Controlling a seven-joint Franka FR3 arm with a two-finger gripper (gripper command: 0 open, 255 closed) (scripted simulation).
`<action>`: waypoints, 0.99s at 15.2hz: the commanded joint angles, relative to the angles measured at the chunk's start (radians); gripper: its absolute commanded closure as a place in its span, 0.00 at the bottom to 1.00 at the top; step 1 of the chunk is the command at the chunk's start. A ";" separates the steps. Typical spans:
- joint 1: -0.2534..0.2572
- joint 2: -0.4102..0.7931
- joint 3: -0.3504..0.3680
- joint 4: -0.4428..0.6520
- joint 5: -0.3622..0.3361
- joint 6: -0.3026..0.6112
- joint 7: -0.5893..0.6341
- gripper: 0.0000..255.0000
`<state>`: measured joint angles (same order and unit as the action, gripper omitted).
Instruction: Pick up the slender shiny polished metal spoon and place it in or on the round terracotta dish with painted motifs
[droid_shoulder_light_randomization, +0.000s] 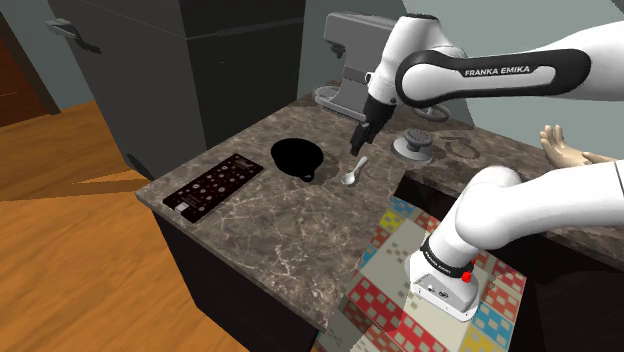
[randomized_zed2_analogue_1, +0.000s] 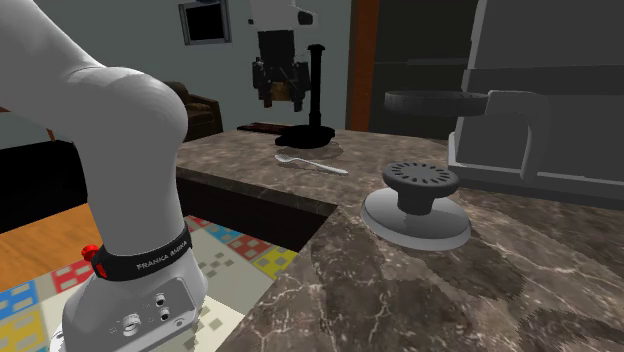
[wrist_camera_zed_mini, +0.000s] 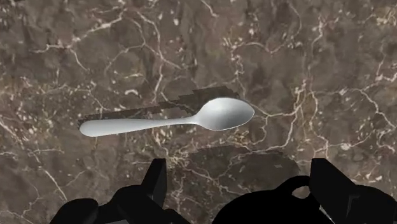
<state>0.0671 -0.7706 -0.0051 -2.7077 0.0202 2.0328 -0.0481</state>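
Surface: dark brown marble counter (droid_shoulder_light_randomization: 270, 235) with pale veins; wood floor past its edge; bright checkered mat (droid_shoulder_light_randomization: 400, 300) under the arm's base
Spoon: pale grey spoon (wrist_camera_zed_mini: 172, 121) lies flat on the counter, bowl up; just beside the round dish (droid_shoulder_light_randomization: 297, 157), on the shoulder view's right of it; second exterior view has it in front of the dish
Dish: drawn plain black; sits on the counter
Gripper: gripper (droid_shoulder_light_randomization: 358, 148) hangs over the spoon, apart from it
Jaws: wide apart, holding nothing; in the wrist view the spoon's length runs along the line from one finger (wrist_camera_zed_mini: 156, 188) to the other
Other: dark dotted rectangular tray (droid_shoulder_light_randomization: 213, 185) on the shoulder view's left of the dish; grey appliance (droid_shoulder_light_randomization: 350, 60) behind; grey knobbed disc (randomized_zed2_analogue_1: 415, 200) near the appliance
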 joint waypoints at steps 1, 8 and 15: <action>0.007 0.019 0.010 -0.061 -0.007 0.103 -0.009 0.00; 0.020 0.163 0.038 -0.177 -0.030 0.403 -0.018 0.00; 0.015 0.253 0.040 -0.201 -0.033 0.517 -0.016 0.00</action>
<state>0.0832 -0.5226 0.0356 -2.9064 -0.0127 2.5416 -0.0631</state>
